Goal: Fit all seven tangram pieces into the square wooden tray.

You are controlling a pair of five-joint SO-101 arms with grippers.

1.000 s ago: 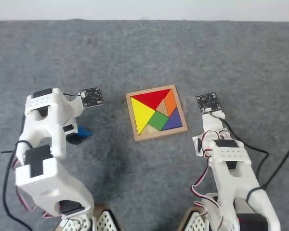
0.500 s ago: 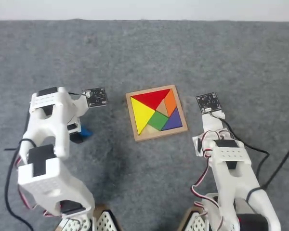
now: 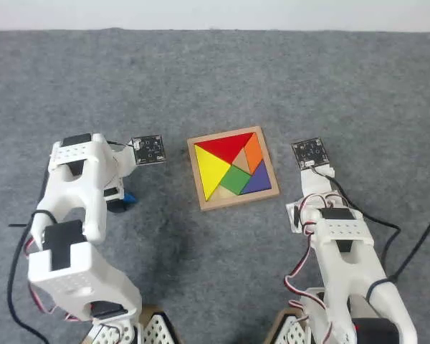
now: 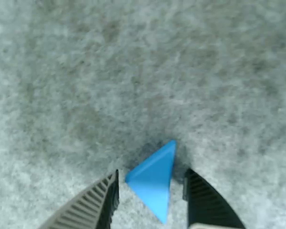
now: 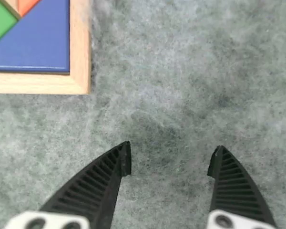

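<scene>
The square wooden tray (image 3: 266, 155) lies at the table's middle holding red, orange, yellow, green and purple pieces; bare wood shows at its near left corner. A blue triangle (image 4: 155, 183) rests on the grey carpet left of the tray, and it peeks out from under the left arm as the same blue triangle (image 3: 130, 198). My left gripper (image 4: 150, 188) is open and straddles it, with a thin gap on each side. My right gripper (image 5: 169, 164) is open over bare carpet just off the tray's corner (image 5: 78, 78), beside the purple piece (image 5: 35, 43).
Grey carpet covers the whole table. The left arm (image 3: 79, 186) stands left of the tray, the right arm (image 3: 337, 236) to its near right. Cables trail from the right arm toward the right edge.
The left arm has shifted right toward the tray, so its gripper now covers more of the blue triangle. The triangle has barely moved. The right arm has kept still.
</scene>
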